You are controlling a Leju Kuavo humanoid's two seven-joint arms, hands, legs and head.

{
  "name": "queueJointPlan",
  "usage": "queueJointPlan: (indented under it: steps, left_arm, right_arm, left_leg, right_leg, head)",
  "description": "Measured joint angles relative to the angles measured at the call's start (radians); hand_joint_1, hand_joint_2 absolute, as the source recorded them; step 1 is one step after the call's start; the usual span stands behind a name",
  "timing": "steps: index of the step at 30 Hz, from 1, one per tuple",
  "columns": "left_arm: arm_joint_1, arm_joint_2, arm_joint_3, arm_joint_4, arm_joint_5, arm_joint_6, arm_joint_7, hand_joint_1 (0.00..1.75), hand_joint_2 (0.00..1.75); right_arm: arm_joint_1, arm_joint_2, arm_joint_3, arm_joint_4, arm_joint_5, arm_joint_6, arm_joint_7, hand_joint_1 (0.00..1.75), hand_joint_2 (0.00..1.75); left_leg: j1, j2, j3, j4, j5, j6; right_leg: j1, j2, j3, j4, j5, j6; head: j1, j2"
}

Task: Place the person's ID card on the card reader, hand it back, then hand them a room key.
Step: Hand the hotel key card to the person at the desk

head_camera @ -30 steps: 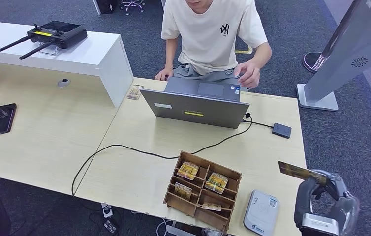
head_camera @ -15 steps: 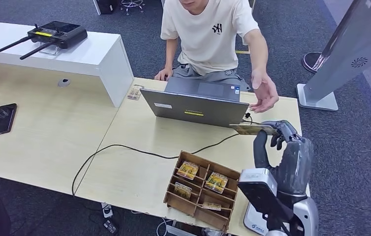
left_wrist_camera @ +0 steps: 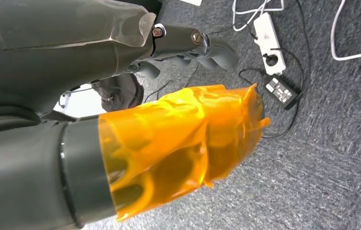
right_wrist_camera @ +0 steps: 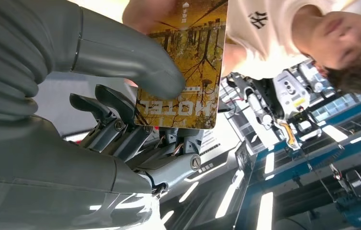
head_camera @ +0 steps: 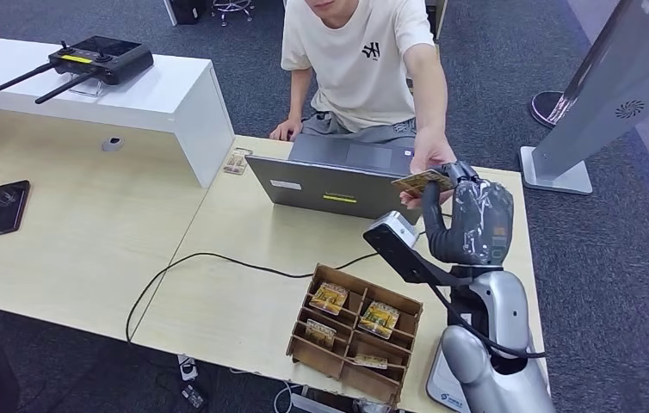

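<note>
Room key (head_camera: 423, 181) pinched by right hand (head_camera: 467, 215), person's hand (head_camera: 431, 155) on it

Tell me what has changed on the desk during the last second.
The right hand carried the hotel key card from beside the card reader forward, to the laptop's right corner. The person's hand left the laptop, reached out, and now takes hold of the card, which the right hand still pinches. The wooden card box and the phone stayed as they were.

Bright, even indoor light — soft shadows, ceiling-strip glare, sharp focus
</note>
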State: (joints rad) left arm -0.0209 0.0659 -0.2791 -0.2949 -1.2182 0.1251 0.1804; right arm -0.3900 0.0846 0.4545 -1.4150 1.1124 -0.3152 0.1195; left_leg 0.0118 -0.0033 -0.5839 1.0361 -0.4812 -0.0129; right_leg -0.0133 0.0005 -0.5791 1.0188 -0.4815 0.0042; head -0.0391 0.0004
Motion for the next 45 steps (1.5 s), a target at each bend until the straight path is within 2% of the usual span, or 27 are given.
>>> queueJointPlan:
  steps: [3,4,6,8,10,16,23,31,37,39,42,45]
  left_arm:
    - [-0.001,0.002,-0.009,-0.012,-0.003,-0.009,-0.001,0.00,0.00]
    - [-0.001,0.002,-0.011,-0.014,-0.004,-0.010,-0.002,0.00,0.00]
    - [-0.001,0.002,-0.013,-0.016,-0.004,-0.010,-0.002,0.00,0.00]
    - [-0.001,0.002,-0.013,-0.018,-0.003,-0.010,-0.002,0.00,0.00]
    - [0.000,0.003,-0.013,-0.020,-0.002,-0.010,-0.002,0.00,0.00]
    - [0.003,0.003,-0.013,-0.021,0.003,-0.004,-0.002,0.00,0.00]
    - [0.035,0.002,-0.011,-0.021,0.028,0.032,0.007,0.00,0.00]
    - [0.111,0.000,0.016,-0.052,0.057,0.068,0.041,0.00,0.00]
    - [0.225,-0.001,0.070,-0.217,0.039,-0.052,0.101,0.00,0.00]
    - [0.261,-0.003,0.093,-0.278,0.031,-0.075,0.108,0.00,0.00]
    - [0.291,-0.005,0.115,-0.336,0.027,-0.083,0.111,0.00,0.00]
    - [0.304,-0.006,0.126,-0.367,0.024,-0.088,0.111,0.00,0.00]
  right_arm:
    - [-0.026,-0.004,-0.003,0.058,0.034,-0.010,0.005,1.75,1.75]
    - [-0.031,-0.005,-0.005,0.073,0.042,-0.014,0.006,1.69,1.75]
    - [-0.037,-0.009,-0.008,0.096,0.054,-0.023,0.007,0.99,1.75]
    - [-0.037,-0.014,-0.010,0.113,0.066,-0.032,0.011,0.17,1.75]
    - [-0.031,-0.019,-0.011,0.127,0.078,-0.039,0.015,0.00,1.75]
    - [0.003,-0.027,-0.029,0.155,0.080,-0.060,0.016,0.00,1.75]
    - [0.105,-0.024,-0.062,0.105,-0.069,-0.101,-0.058,0.00,1.75]
    - [0.299,0.010,-0.077,-0.090,-0.382,-0.123,-0.188,0.00,1.75]
    - [0.440,0.022,-0.077,-0.202,-0.714,-0.067,-0.261,0.00,1.75]
    - [0.476,0.022,-0.077,-0.226,-0.770,-0.054,-0.270,0.00,1.75]
    - [0.505,0.022,-0.077,-0.249,-0.789,-0.050,-0.274,0.00,1.75]
    - [0.516,0.022,-0.077,-0.262,-0.799,-0.049,-0.274,0.00,0.44]
  left_leg:
    - [0.000,0.000,0.000,0.000,0.000,0.000]
    - [0.000,0.000,0.000,0.000,0.000,0.000]
    - [0.000,0.000,0.000,0.000,0.000,0.000]
    - [0.000,0.000,0.000,0.000,0.000,0.000]
    - [0.000,0.000,0.000,0.000,0.000,0.000]
    - [0.000,0.000,0.000,0.000,0.000,0.000]
    - [0.000,0.000,-0.001,0.000,-0.001,0.000]
    - [0.000,0.000,-0.001,-0.001,-0.003,-0.001]
    - [0.000,0.000,-0.001,-0.001,-0.003,-0.001]
    - [0.000,0.000,-0.002,-0.001,-0.003,0.000]
    - [0.000,0.000,-0.002,-0.001,-0.003,0.000]
    - [0.000,0.000,-0.001,-0.001,-0.003,0.000]
  right_leg:
    - [0.000,0.000,0.000,0.000,0.000,0.000]
    - [0.000,0.000,0.000,0.000,0.000,0.000]
    - [0.000,0.001,-0.001,0.000,0.000,0.000]
    - [0.000,0.001,-0.001,0.000,0.000,0.000]
    - [0.000,0.001,-0.001,0.000,0.000,0.000]
    - [0.000,0.001,-0.001,0.000,0.000,0.000]
    - [0.000,0.001,-0.001,0.000,0.000,0.000]
    - [0.000,0.001,-0.002,-0.001,-0.002,0.000]
    - [0.000,0.001,-0.002,-0.001,-0.003,0.000]
    - [0.000,0.001,-0.002,-0.001,-0.003,0.000]
    - [0.000,0.000,-0.002,-0.001,-0.003,0.000]
    - [0.000,0.000,-0.002,-0.001,-0.003,0.000]
  head:
    - [0.000,0.000]
    - [0.000,0.000]
    - [0.000,0.000]
    - [0.000,0.000]
    - [0.000,0.000]
    - [0.000,0.000]
    - [0.000,0.000]
    - [0.000,0.000]
    - [0.000,0.000]
    - [0.000,0.000]
    - [0.000,0.000]
    - [0.000,0.000]
